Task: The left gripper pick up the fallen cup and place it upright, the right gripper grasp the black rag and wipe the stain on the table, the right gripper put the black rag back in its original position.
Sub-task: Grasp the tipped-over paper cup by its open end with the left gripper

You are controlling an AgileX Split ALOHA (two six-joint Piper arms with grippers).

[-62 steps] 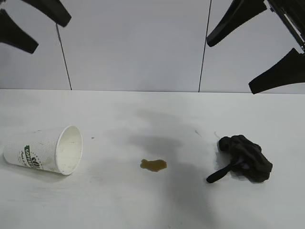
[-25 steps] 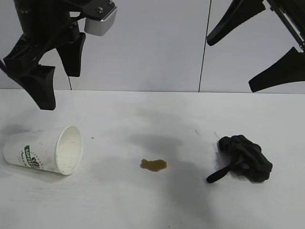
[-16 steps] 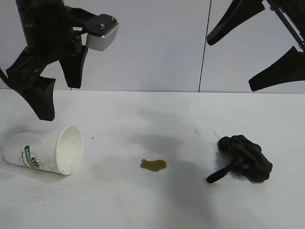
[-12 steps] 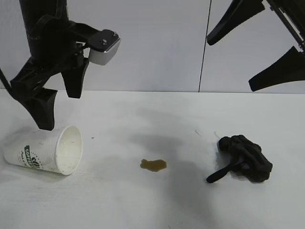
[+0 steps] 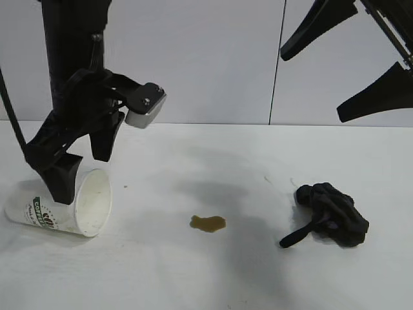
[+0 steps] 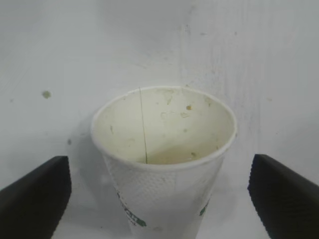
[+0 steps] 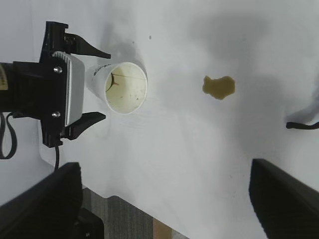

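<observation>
The cup (image 5: pixel 58 205) lies on its side at the table's (image 5: pixel 193 278) left, with its mouth facing the middle. My left gripper (image 5: pixel 82 177) is down at the cup and open. In the left wrist view one finger (image 6: pixel 35 196) is on each side of the cup (image 6: pixel 164 164), not touching it. The brown stain (image 5: pixel 208 223) is at the table's centre. The black rag (image 5: pixel 332 213) lies bunched at the right with its strap pointing toward the stain. My right gripper (image 5: pixel 310 90) hangs open and empty, high above the rag.
The right wrist view shows the cup (image 7: pixel 124 87), the stain (image 7: pixel 218 87), the rag's strap (image 7: pixel 301 124) and the table's edge (image 7: pixel 129 196) with floor beyond it. A grey wall stands behind the table.
My left arm has come down from the upper left to the cup, and its open fingers now straddle the cup near the rim. The right arm, cup, rag and stain have not moved.
</observation>
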